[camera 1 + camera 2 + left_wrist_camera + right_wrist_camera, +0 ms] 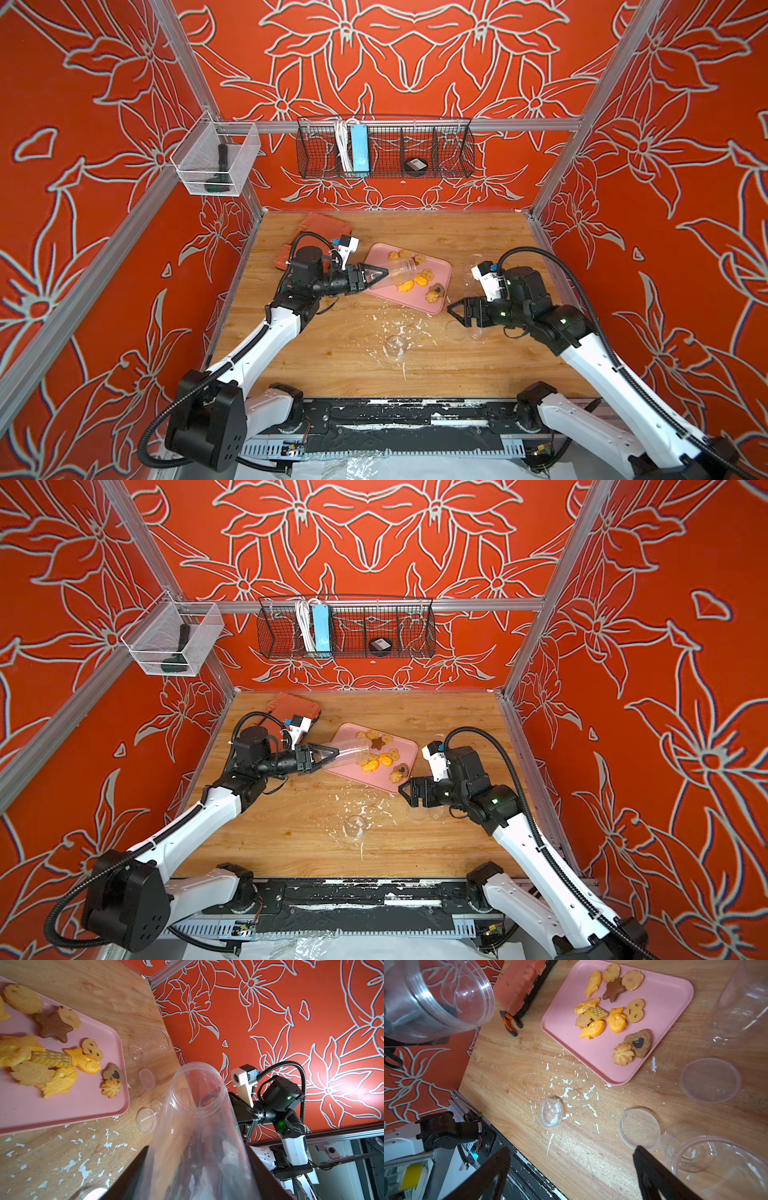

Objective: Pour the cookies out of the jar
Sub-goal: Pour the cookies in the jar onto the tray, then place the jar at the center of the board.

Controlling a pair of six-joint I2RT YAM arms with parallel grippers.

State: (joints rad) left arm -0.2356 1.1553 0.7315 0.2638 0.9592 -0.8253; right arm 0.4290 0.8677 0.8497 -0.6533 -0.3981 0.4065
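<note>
The clear plastic jar (401,270) (353,750) (197,1115) (440,997) lies tilted, its mouth over the middle of the pink tray (438,266) (406,748) (62,1109) (670,1001). My left gripper (384,274) (336,753) (197,1167) is shut on the jar's base end. Nothing shows inside the jar. The cookies (415,280) (380,758) (52,1068) (610,1014), orange, yellow and tan with a brown star, lie spread on the tray. My right gripper (453,318) (404,798) (571,1149) stands open and holds nothing, off the tray's near right corner.
Two clear lids (710,1080) (639,1128), a small clear capsule (551,1112) and clear containers (716,1163) (741,1001) lie near the right gripper. White crumbs (571,1093) dot the wood. An orange case (519,982) and pliers (510,1022) sit at the back left.
</note>
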